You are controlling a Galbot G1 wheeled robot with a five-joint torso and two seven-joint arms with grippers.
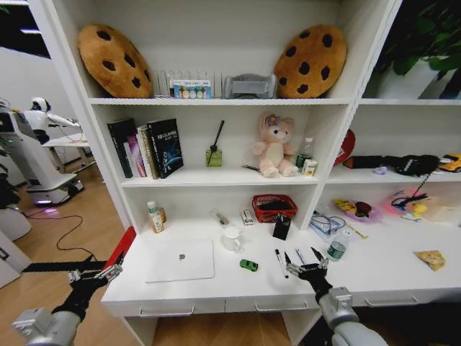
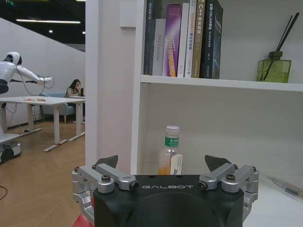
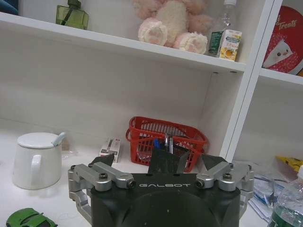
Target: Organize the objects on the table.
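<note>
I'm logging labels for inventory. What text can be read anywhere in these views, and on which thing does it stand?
"GALBOT": on the body of the left gripper, fingers open, beside the table's left end.
"GALBOT": on the right gripper, fingers open, over the table's front edge.
"Treats": on the red round tin.
Book spines, the bottle label and the small carton: print too small to read.
</note>
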